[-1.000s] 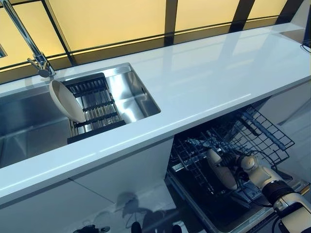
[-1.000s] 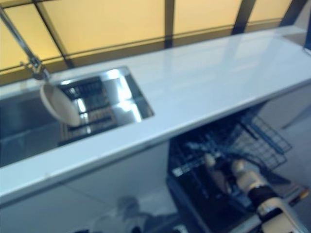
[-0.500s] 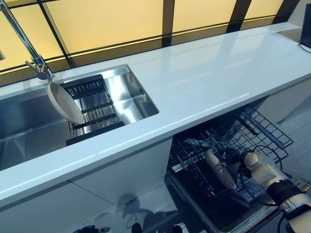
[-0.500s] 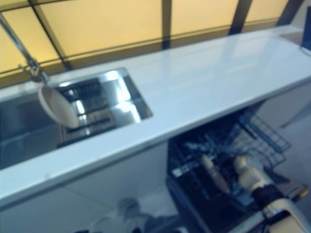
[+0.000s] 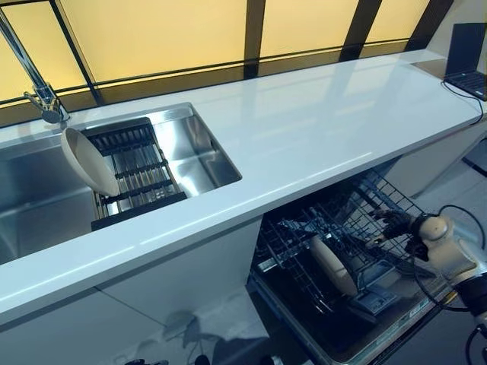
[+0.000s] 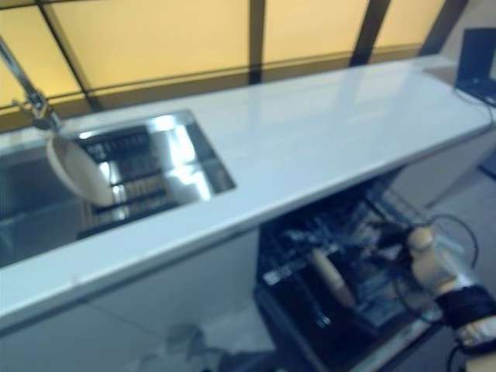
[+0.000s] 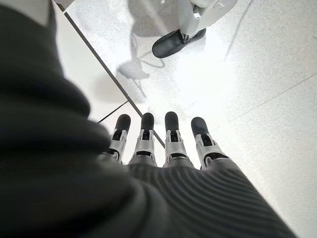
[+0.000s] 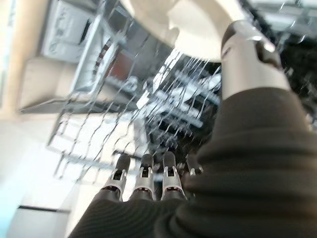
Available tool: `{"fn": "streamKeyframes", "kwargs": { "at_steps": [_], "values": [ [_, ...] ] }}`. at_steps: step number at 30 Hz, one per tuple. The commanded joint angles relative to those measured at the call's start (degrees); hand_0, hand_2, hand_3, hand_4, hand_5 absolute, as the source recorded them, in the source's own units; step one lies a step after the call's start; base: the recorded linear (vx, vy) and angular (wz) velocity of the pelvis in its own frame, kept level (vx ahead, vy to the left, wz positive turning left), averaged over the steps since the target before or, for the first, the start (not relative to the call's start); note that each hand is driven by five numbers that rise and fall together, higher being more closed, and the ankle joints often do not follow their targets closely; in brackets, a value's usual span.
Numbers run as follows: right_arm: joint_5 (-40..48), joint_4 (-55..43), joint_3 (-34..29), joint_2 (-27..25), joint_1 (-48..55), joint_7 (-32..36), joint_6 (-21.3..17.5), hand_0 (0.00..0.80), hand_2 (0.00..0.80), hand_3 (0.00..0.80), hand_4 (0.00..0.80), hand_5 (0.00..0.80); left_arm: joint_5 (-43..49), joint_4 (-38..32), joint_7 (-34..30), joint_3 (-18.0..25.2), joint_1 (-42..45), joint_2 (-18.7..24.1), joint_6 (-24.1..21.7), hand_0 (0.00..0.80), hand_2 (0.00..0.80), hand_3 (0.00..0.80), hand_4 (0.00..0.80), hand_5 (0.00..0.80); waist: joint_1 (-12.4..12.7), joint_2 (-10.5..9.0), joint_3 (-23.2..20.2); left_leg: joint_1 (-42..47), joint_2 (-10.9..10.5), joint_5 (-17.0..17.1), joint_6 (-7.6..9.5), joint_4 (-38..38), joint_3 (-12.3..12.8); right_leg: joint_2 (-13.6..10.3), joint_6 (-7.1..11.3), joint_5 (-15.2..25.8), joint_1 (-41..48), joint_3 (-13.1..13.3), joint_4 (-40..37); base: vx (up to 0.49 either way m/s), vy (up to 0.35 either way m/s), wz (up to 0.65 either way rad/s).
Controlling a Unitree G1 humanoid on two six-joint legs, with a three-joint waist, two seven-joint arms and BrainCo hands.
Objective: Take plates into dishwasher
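A cream plate (image 5: 332,265) stands on edge in the lower dishwasher rack (image 5: 396,199); the right wrist view shows the same plate (image 8: 198,25) just past the thumb. My right hand (image 5: 394,224) hovers over the rack, to the right of that plate and apart from it, open with straight fingers (image 8: 143,178) and holding nothing. A second cream plate (image 5: 89,161) leans in the dark drying rack (image 5: 141,171) inside the sink. My left hand (image 7: 148,144) appears only in its wrist view, open, hanging over the pale floor.
The white worktop (image 5: 319,122) runs above the open dishwasher. A steel sink (image 5: 194,152) with a tall faucet (image 5: 34,76) lies at the left. A laptop (image 5: 466,53) sits at the worktop's far right end. Windows line the back.
My right hand has let go of the plate in the dishwasher rack and drawn back to the right. The camera has shifted, sliding the whole scene leftward.
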Motion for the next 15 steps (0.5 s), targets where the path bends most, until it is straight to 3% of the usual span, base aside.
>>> {"fn": "streamKeyframes", "kwargs": {
  "at_steps": [1,3,5,9,11,12,15],
  "values": [
    [4.29,4.76,-0.98,-5.62,-7.14,0.97,1.94,0.0,0.0,0.0,0.0,0.0,0.93,2.13,0.6,-0.26,-1.05,1.2,-1.0,0.0,0.0,0.0,0.0,0.0,1.05,-1.37,-1.56,1.59,-0.98,-5.37,0.28,0.11,1.67,2.28,1.13,-4.47,1.43,-2.5,0.83,0.061,0.038,-0.08],
    [6.01,10.43,-0.14,-8.54,-9.58,1.23,0.32,0.0,0.0,0.0,0.0,0.0,0.76,2.33,0.7,-0.92,-0.65,1.09,-1.2,0.0,0.0,0.0,0.0,0.0,1.48,-1.66,-1.82,2.27,-0.91,-5.88,-0.09,0.11,1.24,2.38,1.33,-4.71,2.38,-2.52,0.42,0.055,0.041,-0.02],
    [7.05,16.25,1.82,-11.0,-14.0,-2.95,-1.68,0.0,0.0,0.0,0.0,0.0,0.16,2.46,1.08,-2.19,-0.59,0.9,-1.25,0.0,0.0,0.0,0.0,0.0,2.11,-2.05,-1.99,2.35,-0.97,-5.82,-0.22,0.11,0.98,2.49,1.24,-4.63,2.78,-2.56,0.13,0.007,0.018,0.0],
    [11.94,23.79,10.89,-15.57,-29.76,-11.34,-6.18,0.0,0.0,0.0,0.0,0.0,-1.21,2.62,1.1,-5.1,-1.15,1.23,-1.82,0.0,0.0,0.0,0.0,0.0,3.52,-2.63,-2.49,1.66,-1.41,-5.03,-0.03,0.11,0.02,2.61,0.97,-4.31,2.48,-2.68,0.11,-0.029,0.025,0.02],
    [13.65,23.14,12.93,-15.82,-33.37,-12.74,-6.21,0.0,0.0,0.0,0.0,0.0,-1.63,2.52,1.02,-5.66,-1.29,1.27,-1.68,0.0,0.0,0.0,0.0,0.0,3.7,-2.6,-2.58,1.69,-1.55,-4.98,0.02,0.11,-0.33,2.59,0.96,-4.28,2.59,-2.68,0.11,-0.004,0.045,0.05],
    [14.06,21.72,17.47,-15.68,-39.33,-13.71,-6.3,0.0,0.0,0.0,0.0,0.0,-2.47,2.18,1.09,-6.7,-1.49,1.39,-1.26,0.0,0.0,0.0,0.0,0.0,4.09,-2.78,-2.96,1.57,-1.73,-4.93,0.01,0.11,-0.97,2.49,0.97,-4.37,2.57,-2.83,0.11,0.007,0.061,0.1],
    [15.29,20.76,24.6,-14.57,-47.18,-15.59,-10.22,0.0,0.0,0.0,0.0,0.0,-3.1,2.23,0.78,-8.0,-1.81,1.24,-0.97,0.0,0.0,0.0,0.0,0.0,4.66,-2.85,-3.73,1.51,-2.08,-4.93,0.09,0.11,-2.02,2.31,1.0,-4.57,2.67,-3.12,0.11,0.025,0.082,0.13]
  ]
}}
